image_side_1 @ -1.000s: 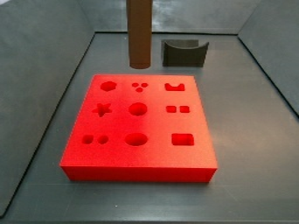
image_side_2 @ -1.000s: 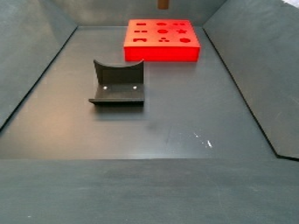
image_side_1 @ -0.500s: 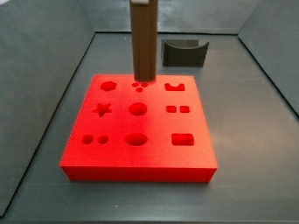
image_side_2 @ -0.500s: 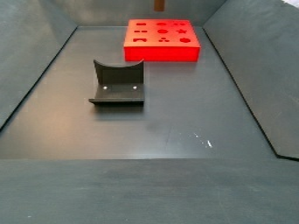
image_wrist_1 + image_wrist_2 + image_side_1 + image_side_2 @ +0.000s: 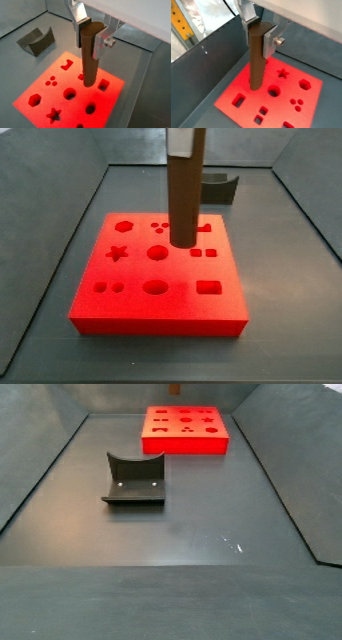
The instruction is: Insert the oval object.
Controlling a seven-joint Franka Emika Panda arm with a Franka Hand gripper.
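Shifted from rear edge to over red block (image 5: 158, 268) centre: gripper (image 5: 92, 31) clamping upright oval object (image 5: 89, 56), tip just above holes.

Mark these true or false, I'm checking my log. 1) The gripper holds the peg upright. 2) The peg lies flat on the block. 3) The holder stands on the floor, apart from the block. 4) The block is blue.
1) True: the gripper clamps the peg upright over the block.
2) False: the peg hangs vertical above it.
3) True: the holder stands apart from the block.
4) False: it is red.
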